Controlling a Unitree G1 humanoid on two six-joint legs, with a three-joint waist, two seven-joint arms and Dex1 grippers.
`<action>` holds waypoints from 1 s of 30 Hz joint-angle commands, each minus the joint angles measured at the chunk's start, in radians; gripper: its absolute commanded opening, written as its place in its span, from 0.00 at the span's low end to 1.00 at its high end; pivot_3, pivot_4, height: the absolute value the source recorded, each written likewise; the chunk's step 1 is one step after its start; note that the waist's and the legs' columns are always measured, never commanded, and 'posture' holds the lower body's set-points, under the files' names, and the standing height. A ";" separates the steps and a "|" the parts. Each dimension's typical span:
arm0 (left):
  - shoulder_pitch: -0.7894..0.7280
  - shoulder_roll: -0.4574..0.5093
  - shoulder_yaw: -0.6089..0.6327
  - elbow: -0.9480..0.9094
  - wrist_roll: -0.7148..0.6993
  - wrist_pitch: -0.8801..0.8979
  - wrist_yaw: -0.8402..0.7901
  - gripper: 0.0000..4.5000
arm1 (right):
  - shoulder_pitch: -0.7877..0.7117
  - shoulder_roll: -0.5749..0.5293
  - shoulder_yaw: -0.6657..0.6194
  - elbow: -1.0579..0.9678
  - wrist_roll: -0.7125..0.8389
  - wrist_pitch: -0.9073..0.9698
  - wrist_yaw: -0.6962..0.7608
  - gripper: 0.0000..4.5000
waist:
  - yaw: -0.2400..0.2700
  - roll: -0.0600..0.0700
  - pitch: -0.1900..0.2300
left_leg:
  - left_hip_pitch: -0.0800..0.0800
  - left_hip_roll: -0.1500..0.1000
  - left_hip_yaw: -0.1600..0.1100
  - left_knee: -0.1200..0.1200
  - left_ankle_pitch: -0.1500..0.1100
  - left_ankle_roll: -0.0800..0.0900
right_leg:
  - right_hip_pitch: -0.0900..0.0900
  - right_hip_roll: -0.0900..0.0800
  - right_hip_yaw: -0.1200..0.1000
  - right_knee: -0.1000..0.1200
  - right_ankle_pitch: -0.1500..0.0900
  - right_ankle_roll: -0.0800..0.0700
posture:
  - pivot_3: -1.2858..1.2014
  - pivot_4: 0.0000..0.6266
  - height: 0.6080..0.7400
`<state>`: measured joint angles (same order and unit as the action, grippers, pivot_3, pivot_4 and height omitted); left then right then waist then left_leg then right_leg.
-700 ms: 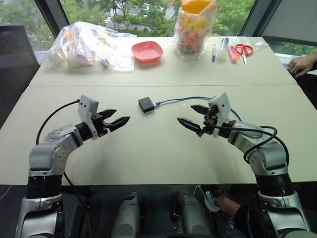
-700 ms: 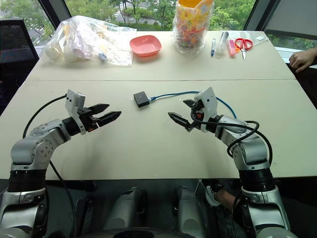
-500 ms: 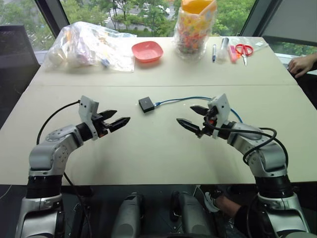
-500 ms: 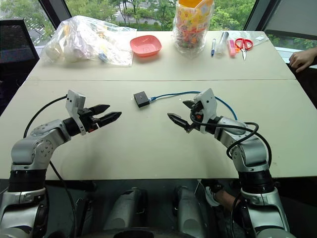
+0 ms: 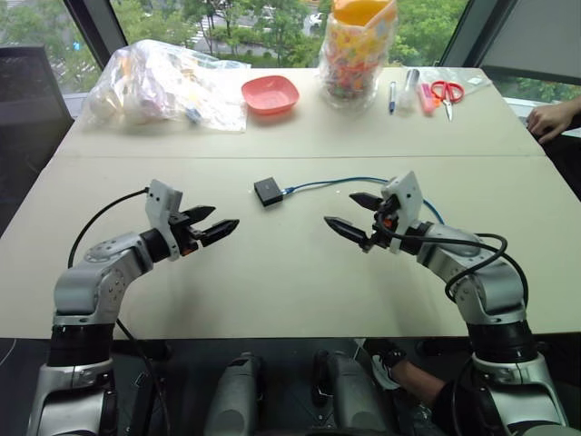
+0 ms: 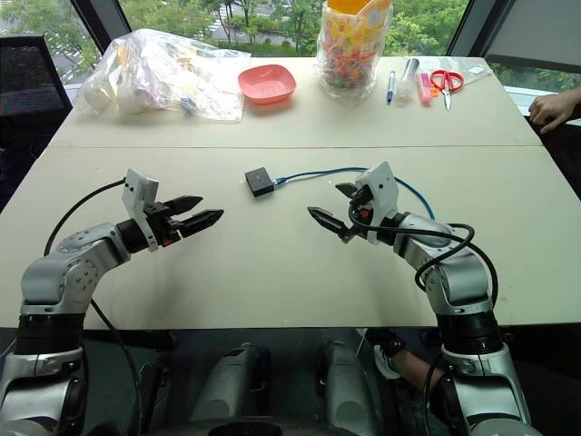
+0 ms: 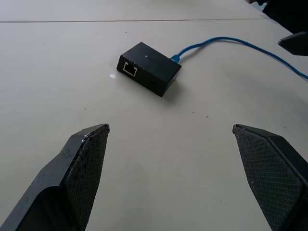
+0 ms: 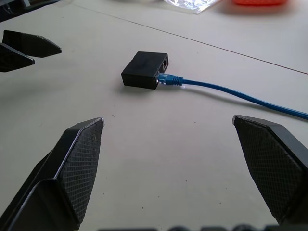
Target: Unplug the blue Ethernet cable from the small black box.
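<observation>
Hovering with jaws spread wide and nothing gripped, the left gripper [image 5: 216, 222] and right gripper [image 5: 352, 214] are angled inward — the small black box [image 5: 267, 190] lies ahead, between them. The blue Ethernet cable [image 8: 226, 90] is seen plugged into the side nearer the right gripper — likely placed so one holds, one pulls.

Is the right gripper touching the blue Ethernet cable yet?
Apart. In its wrist view the right gripper stands open, with bare table between its fingers and the blue Ethernet cable.

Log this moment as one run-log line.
cable: plugged into box | left gripper: open, empty, short of box | right gripper: open, empty, short of box | step: unplug not begun
</observation>
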<state>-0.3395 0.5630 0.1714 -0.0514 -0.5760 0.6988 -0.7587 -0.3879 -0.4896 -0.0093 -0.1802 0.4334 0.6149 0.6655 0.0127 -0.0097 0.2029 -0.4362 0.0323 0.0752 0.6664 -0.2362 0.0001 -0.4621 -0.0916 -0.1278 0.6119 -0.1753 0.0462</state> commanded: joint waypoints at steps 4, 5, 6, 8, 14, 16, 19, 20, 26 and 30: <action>-0.056 0.067 -0.055 0.044 0.052 -0.062 -0.100 0.95 | -0.088 0.015 0.029 0.085 -0.037 -0.076 0.036 1.00 | -0.001 0.000 0.000 | 0.001 0.000 0.000 0.001 0.000 0.000 | 0.000 0.001 0.001 0.000 0.000 0.000 | 0.52 0.24 1.00; -0.074 0.080 -0.062 0.062 0.058 -0.071 -0.120 0.95 | -0.114 0.018 0.048 0.124 -0.053 -0.098 0.055 1.00 | -0.002 0.000 0.000 | 0.001 0.000 0.001 0.001 0.000 0.000 | 0.000 0.001 0.001 0.000 0.000 -0.001 | 0.52 0.24 1.00; -0.089 0.092 -0.065 0.078 0.063 -0.079 -0.139 0.95 | -0.141 0.021 0.065 0.162 -0.067 -0.118 0.075 1.00 | -0.002 0.000 0.000 | 0.002 0.000 0.001 0.001 0.000 0.000 | 0.000 0.002 0.002 0.000 0.000 -0.001 | 0.52 0.24 1.00; -0.116 0.121 -0.067 0.109 0.066 -0.090 -0.184 0.95 | -0.217 0.034 0.096 0.280 -0.101 -0.173 0.116 1.00 | -0.005 0.000 0.000 | 0.002 0.000 0.001 0.001 0.000 0.000 | 0.000 0.003 0.003 0.001 0.000 -0.003 | 0.52 0.24 1.00; -0.133 0.194 -0.059 0.119 0.054 -0.068 -0.269 0.95 | -0.498 0.114 0.159 0.787 -0.225 -0.420 0.224 1.00 | -0.024 0.000 0.000 | 0.002 0.000 0.003 0.000 0.000 0.000 | 0.000 0.004 0.004 0.001 0.001 -0.002 | 0.52 0.24 1.00; -0.119 0.196 -0.047 0.102 0.053 -0.067 -0.257 0.95 | -0.598 0.150 0.180 0.993 -0.284 -0.526 0.239 1.00 | -0.027 0.000 0.000 | 0.002 0.001 0.003 0.000 0.000 0.000 | 0.000 0.004 0.004 0.001 0.001 -0.002 | 0.52 0.24 1.00; -0.036 0.170 -0.009 0.009 0.035 -0.050 -0.196 0.95 | -0.751 0.220 0.223 1.311 -0.399 -0.651 0.195 1.00 | -0.033 0.000 0.000 | 0.003 0.001 0.004 0.000 0.000 0.000 | -0.001 0.004 0.005 0.002 0.002 -0.003 | 0.52 0.24 1.00; -0.002 0.157 0.007 -0.028 0.025 -0.041 -0.170 0.95 | -0.782 0.240 0.230 1.377 -0.426 -0.673 0.175 1.00 | -0.034 0.000 0.000 | 0.003 0.001 0.004 -0.001 0.000 0.000 | -0.001 0.004 0.006 0.002 0.003 -0.004 | 0.52 0.24 1.00; 0.161 0.090 0.095 -0.214 -0.030 0.012 -0.029 0.95 | -0.886 0.361 0.223 1.535 -0.542 -0.683 -0.015 1.00 | -0.033 0.000 0.000 | 0.004 0.002 0.004 -0.001 0.001 -0.001 | -0.001 0.004 0.008 0.004 0.003 -0.005 | 0.52 0.24 1.00; 0.224 0.065 0.127 -0.302 -0.047 0.031 0.046 0.95 | -0.902 0.416 0.230 1.559 -0.612 -0.651 -0.048 1.00 | -0.032 0.000 0.000 | 0.010 0.003 0.003 -0.001 0.001 -0.002 | 0.003 0.004 0.009 0.004 0.002 -0.003 | 0.52 0.24 1.00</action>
<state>-0.1239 0.6257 0.2604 -0.3002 -0.6029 0.7248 -0.7419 -1.2644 -0.0841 0.2228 1.3739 -0.1525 -0.0454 0.6259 -0.0194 -0.0095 0.2029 -0.4260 0.0358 0.0786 0.6651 -0.2350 -0.0018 -0.4594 -0.0879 -0.1190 0.6163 -0.1731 0.0427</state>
